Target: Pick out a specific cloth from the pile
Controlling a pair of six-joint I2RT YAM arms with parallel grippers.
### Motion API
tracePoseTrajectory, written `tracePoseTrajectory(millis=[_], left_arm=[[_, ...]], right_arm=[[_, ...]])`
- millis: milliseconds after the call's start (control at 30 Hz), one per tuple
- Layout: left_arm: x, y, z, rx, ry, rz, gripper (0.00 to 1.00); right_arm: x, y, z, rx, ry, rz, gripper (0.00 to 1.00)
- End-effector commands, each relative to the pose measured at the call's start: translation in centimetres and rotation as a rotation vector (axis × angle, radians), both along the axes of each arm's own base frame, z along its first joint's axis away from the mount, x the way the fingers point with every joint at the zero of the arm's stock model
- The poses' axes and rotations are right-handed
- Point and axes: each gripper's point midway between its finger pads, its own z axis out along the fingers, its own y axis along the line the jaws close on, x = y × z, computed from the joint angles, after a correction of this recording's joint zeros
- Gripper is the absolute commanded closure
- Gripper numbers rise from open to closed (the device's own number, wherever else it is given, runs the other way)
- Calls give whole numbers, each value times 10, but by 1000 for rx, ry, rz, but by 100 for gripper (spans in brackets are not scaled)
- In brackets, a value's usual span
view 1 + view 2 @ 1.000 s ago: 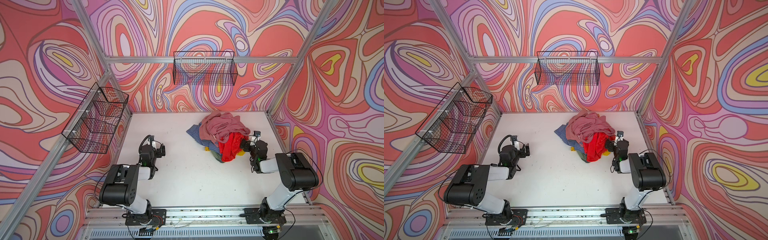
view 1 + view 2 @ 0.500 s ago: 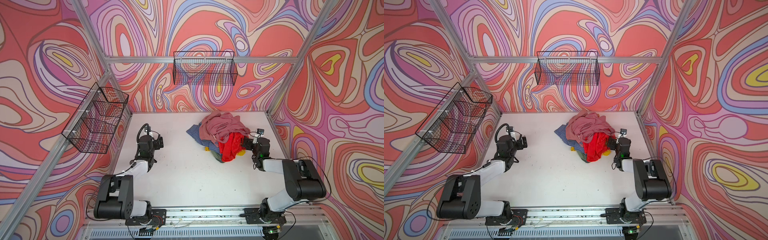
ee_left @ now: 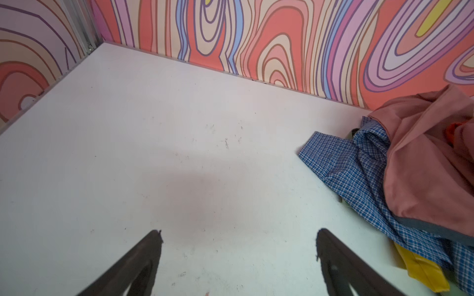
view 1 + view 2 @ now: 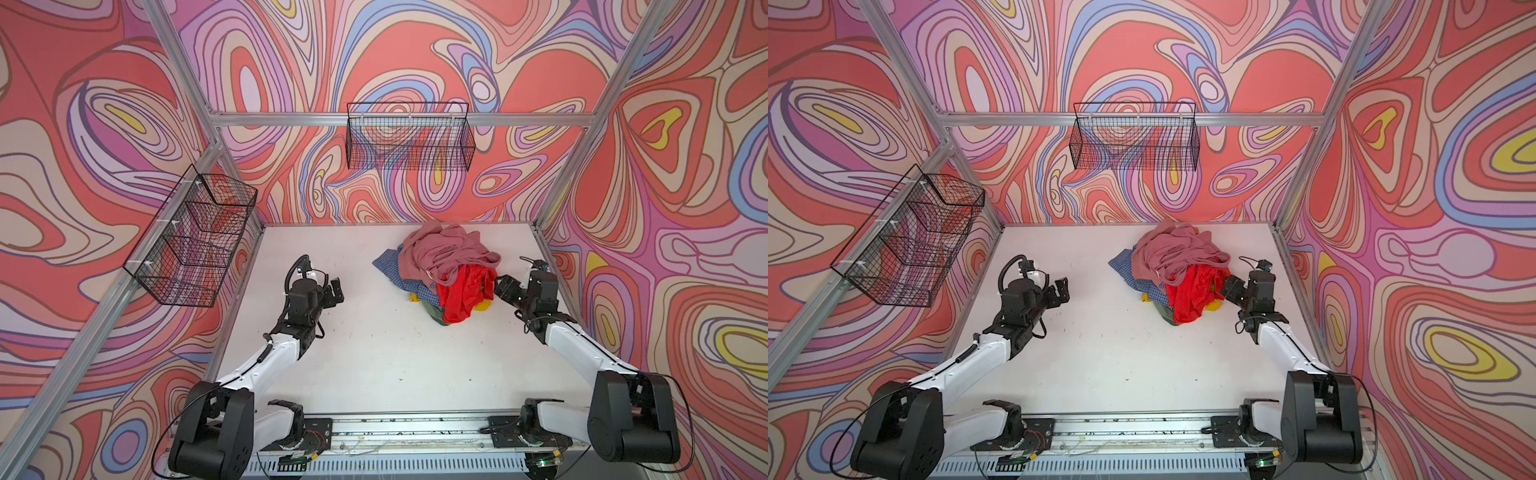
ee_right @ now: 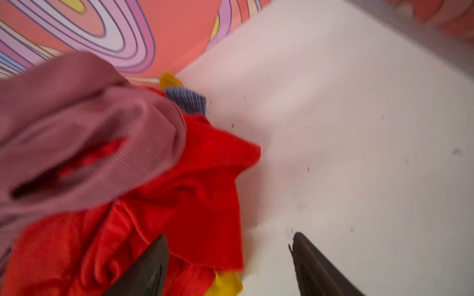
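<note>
The biggest change was in the two white-and-black arms: both had stretched out from their folded crouch near the front rail and now reached up the white tabletop [image 4: 374, 353]. The left gripper [image 4: 332, 291] had travelled farthest yet hung over bare table, well apart from the heap of mixed garments [image 4: 444, 270], its jaws spread wide with nothing between them. The right gripper [image 4: 505, 289] had crept only a little, right up against the shiny bright red cloth [image 4: 461, 295]; its jaws were drawing together but a clear gap remained, and I saw nothing caught in them. The mustard-yellow soft cloth [image 4: 483, 306] lay buried at the heap's bottom, one corner peeking out just beside that gripper, under the dusty pink garment [image 4: 440, 253] and the red. I judged the right arm was about to pinch that corner.
</note>
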Motion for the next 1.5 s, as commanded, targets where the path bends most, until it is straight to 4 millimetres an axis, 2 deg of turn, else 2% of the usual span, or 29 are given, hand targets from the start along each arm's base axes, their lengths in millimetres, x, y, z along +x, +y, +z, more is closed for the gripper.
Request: tracePoseTrajectory(millis=[0, 267, 433, 600, 633, 733, 1067, 1133, 1233, 1333, 1433, 1467], left_arm=[[-1, -14, -3, -46, 6, -28, 4], [0, -25, -9, -63, 18, -71, 5], [2, -30, -13, -81, 28, -88, 5], [2, -31, -11, -90, 22, -91, 5], [-7, -30, -27, -82, 57, -90, 5], [-8, -29, -27, -80, 56, -86, 5], [-8, -31, -27, -79, 59, -100, 5], [-7, -33, -27, -85, 59, -106, 5], [-6, -35, -26, -94, 61, -113, 5], [-6, -35, -27, -95, 64, -115, 5], [-8, -36, -27, -91, 70, -118, 5], [-8, -35, -28, -89, 72, -117, 5]], right_arm=[[-24, 18, -29, 169, 98, 0, 29], [-46, 23, -56, 216, 153, -11, 37], [-33, 29, -62, 240, 148, 27, 43], [-14, 35, -59, 272, 108, 58, 44], [-11, 35, -61, 274, 112, 60, 44], [-4, 39, -65, 286, 117, 82, 45], [6, 48, -61, 338, 59, 107, 47], [10, 53, -64, 341, 62, 118, 50], [16, 58, -70, 343, 68, 128, 62], [17, 58, -74, 340, 70, 123, 79], [13, 54, -64, 315, 36, 112, 97], [12, 53, -56, 301, 13, 112, 100]])
